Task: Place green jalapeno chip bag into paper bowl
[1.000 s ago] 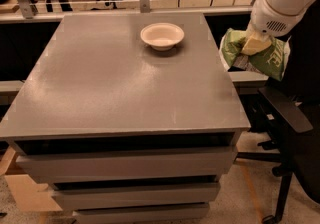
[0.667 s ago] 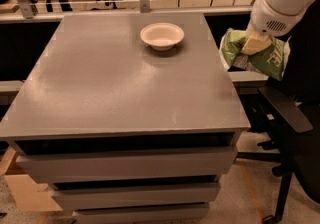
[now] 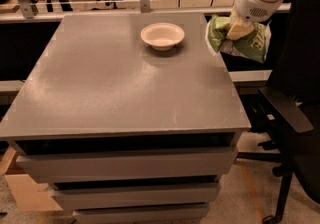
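Jaws clamped on crinkly green chip bag (image 3: 253, 45) (past table (image 3: 110, 93) edge), round paper bowl (image 3: 162, 35) well apart.

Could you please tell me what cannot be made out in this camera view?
- Gripper, shut on the chip bag just past the table's right edge: its arm is cut off by the top edge.
- Chip bag: the gripper covers part of it, and the lettering is too small to read.
- Chair: cut off by the right edge.
- Space under the tabletop: too dark to see into.
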